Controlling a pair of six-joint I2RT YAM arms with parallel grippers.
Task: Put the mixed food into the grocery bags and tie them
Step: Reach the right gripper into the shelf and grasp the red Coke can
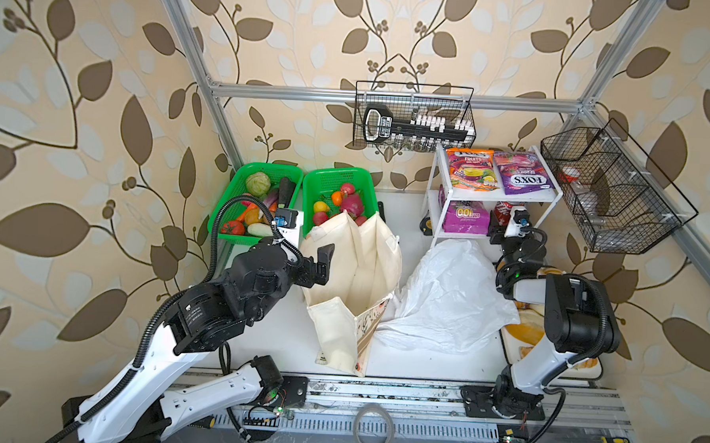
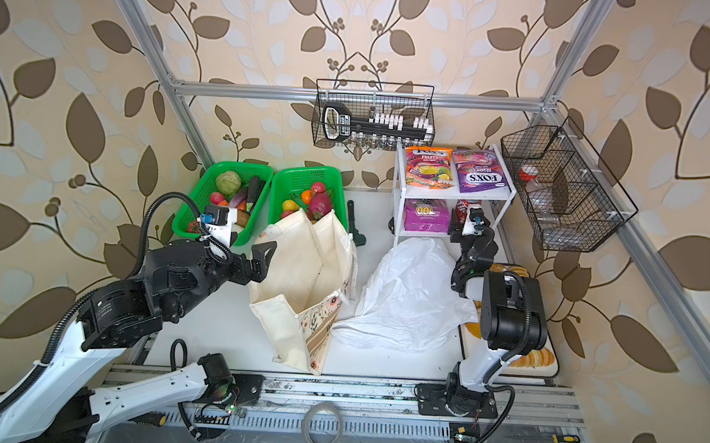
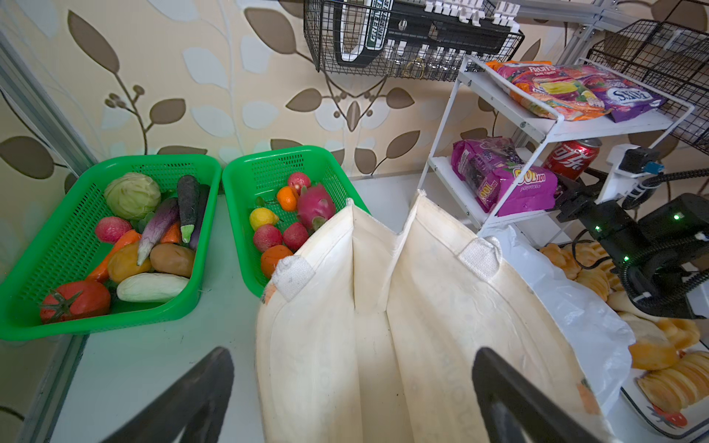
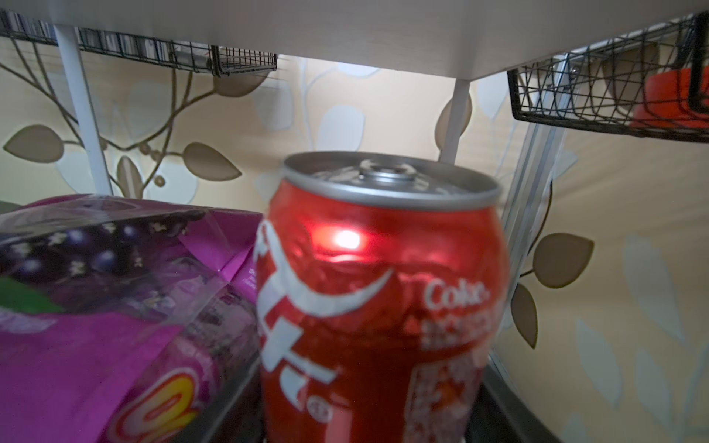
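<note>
Reaching into the rack, the right gripper flanks the can on its lower shelf beside the packet; whether it grips, I cannot tell. The left gripper gapes wide at the tote.

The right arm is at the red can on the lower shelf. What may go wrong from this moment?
1. The red soda can stands close beside the purple snack packet, so the right end effector may knock the can over or drag the packet.
2. The upper shelf sits low over the can; a straight lift may hit it.
3. The white plastic bag lies collapsed, no mouth open, so the can may miss it.
</note>
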